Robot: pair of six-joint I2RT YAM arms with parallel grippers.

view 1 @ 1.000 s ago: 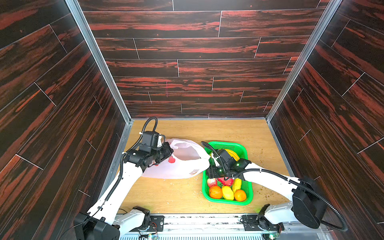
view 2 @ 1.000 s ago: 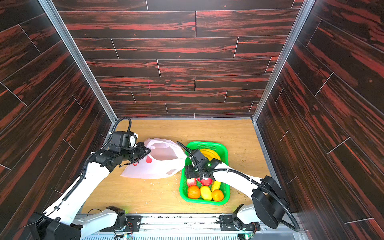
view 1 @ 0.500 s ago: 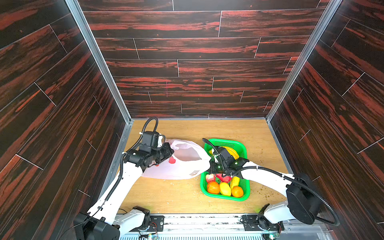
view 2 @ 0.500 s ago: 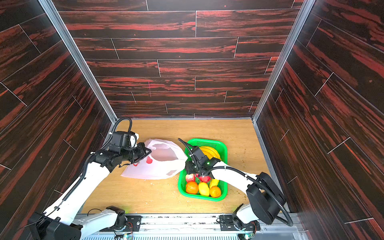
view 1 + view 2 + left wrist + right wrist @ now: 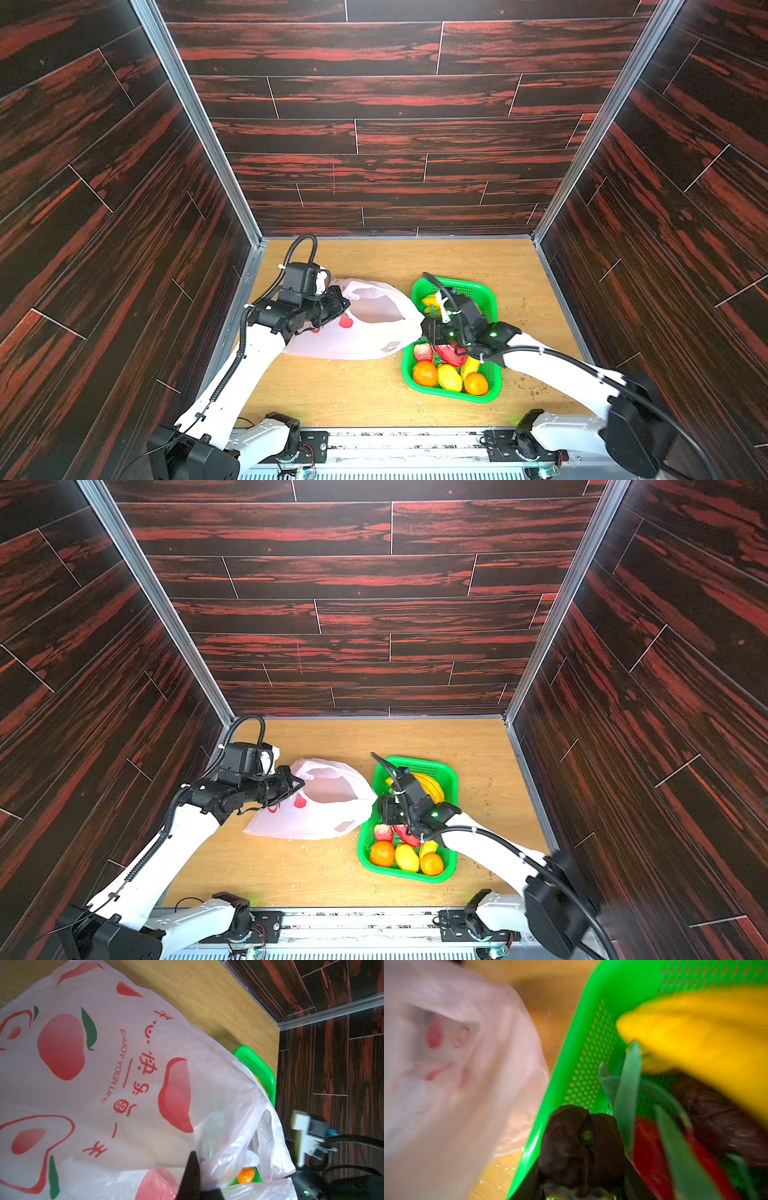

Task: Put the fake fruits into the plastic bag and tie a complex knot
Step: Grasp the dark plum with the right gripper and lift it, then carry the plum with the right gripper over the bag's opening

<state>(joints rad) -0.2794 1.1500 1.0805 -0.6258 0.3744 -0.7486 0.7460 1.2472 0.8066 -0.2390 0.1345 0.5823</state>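
Left wrist: left hand [image 5: 193, 1167] pinches "ENJOY YOUR LIFE" bag [image 5: 104, 1076]; right hand [image 5: 431, 332] grips fruit [image 5: 569, 1138].

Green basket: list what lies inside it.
Visible: banana bunch, apple, dragon fruit, two oranges, lemon, a dark fruit in the right gripper. The arm covers the basket's middle.

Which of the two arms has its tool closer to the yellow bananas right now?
Right. The right tool sits in the green basket just beside the bananas, closed on a dark fruit. The left tool is farther off, pinching the plastic bag's far edge.
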